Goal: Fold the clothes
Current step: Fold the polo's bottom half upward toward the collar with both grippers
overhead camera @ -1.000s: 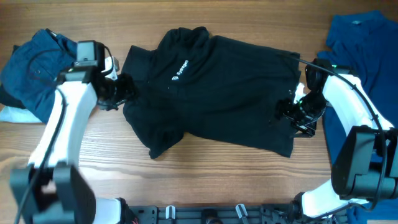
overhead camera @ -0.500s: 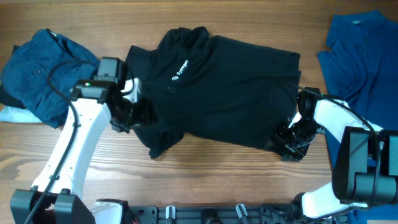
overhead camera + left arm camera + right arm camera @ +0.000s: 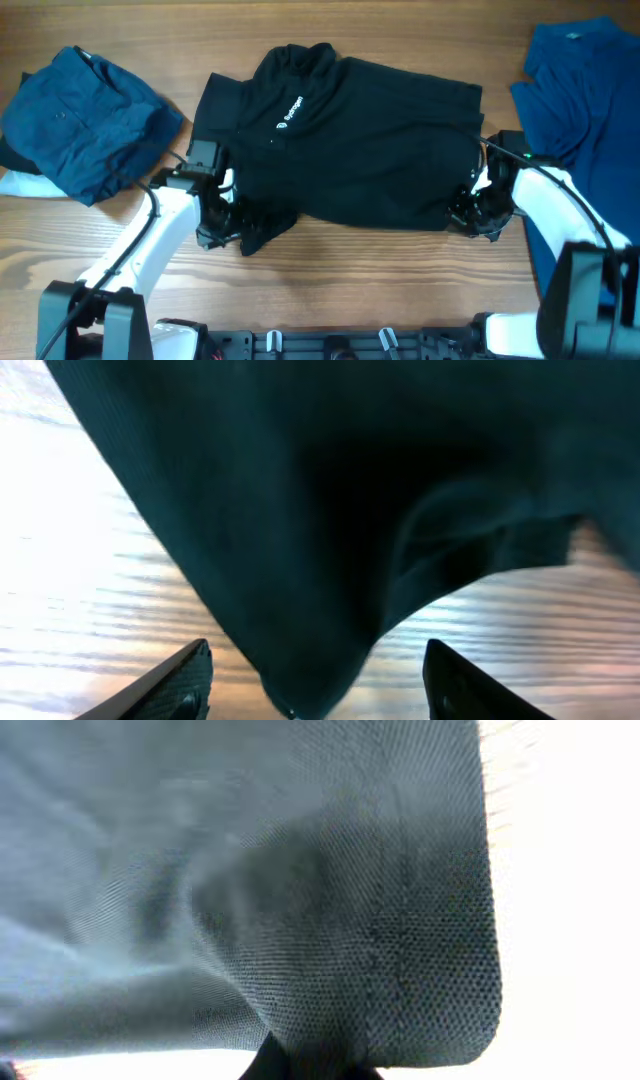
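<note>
The black polo shirt (image 3: 360, 150) lies spread across the middle of the table, collar at the back left, with its small white logo (image 3: 288, 112) showing. My left gripper (image 3: 226, 222) sits at the front-left sleeve. In the left wrist view it (image 3: 318, 695) is open, with the sleeve's tip (image 3: 300, 660) hanging between the two fingers (image 3: 165, 685). My right gripper (image 3: 470, 214) is at the shirt's front-right hem corner. In the right wrist view the hem (image 3: 400, 950) fills the frame, and the jaws (image 3: 310, 1068) are shut on the fabric at the bottom edge.
A crumpled blue shirt (image 3: 80, 115) lies at the far left on something white (image 3: 14, 183). Another blue shirt (image 3: 585, 95) is spread at the far right, close behind my right arm. Bare wooden tabletop (image 3: 350, 275) runs along the front.
My left arm has slid forward along the shirt's left side to the front sleeve. My right gripper has closed on the front-right hem corner, and that corner has bunched up.
</note>
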`<action>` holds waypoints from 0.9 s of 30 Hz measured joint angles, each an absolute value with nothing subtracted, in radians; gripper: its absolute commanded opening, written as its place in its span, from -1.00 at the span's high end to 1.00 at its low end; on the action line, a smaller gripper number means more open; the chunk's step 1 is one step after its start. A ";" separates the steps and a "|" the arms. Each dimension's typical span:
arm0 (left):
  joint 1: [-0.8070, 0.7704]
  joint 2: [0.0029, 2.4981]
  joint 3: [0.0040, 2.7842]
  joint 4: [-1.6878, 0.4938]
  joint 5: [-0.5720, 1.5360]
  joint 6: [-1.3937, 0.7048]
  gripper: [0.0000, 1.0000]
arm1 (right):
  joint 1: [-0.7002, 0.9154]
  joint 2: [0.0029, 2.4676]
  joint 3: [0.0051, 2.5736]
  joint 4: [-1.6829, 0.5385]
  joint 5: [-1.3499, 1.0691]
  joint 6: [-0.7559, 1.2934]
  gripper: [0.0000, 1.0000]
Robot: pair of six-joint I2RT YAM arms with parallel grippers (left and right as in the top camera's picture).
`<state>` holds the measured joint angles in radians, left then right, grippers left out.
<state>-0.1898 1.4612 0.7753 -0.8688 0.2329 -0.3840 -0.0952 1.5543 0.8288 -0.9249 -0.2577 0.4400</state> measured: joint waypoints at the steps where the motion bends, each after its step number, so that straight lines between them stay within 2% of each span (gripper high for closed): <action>1: -0.198 1.462 0.749 -0.844 0.233 -0.396 -0.15 | -0.095 1.519 0.831 -0.927 -0.253 0.440 0.91; 4: -0.209 1.472 0.693 -0.747 0.232 -0.433 0.90 | -0.095 1.470 0.835 -0.926 -0.248 0.437 0.91; 9: -0.211 1.502 0.669 -0.735 0.273 -0.467 0.92 | -0.095 1.455 0.835 -0.928 -0.241 0.432 0.92; 13: -0.211 1.467 0.714 -0.918 0.372 -0.465 0.92 | -0.095 1.455 0.836 -0.962 -0.223 0.426 0.91; 17: -0.211 1.295 0.823 -1.047 0.417 -0.449 0.92 | -0.095 1.455 0.837 -1.032 -0.212 0.409 0.91; 24: -0.211 1.073 0.989 -1.054 0.313 -0.463 0.92 | -0.095 1.455 0.854 -1.068 -0.220 0.361 0.91; 27: -0.211 1.081 1.027 -0.974 0.239 -0.467 0.92 | -0.095 1.454 0.897 -0.966 -0.264 0.361 0.91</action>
<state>-0.2108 1.0809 1.0271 -0.9745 0.2394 -0.4671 -0.0952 1.4544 0.8967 -0.9665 -0.2642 0.3611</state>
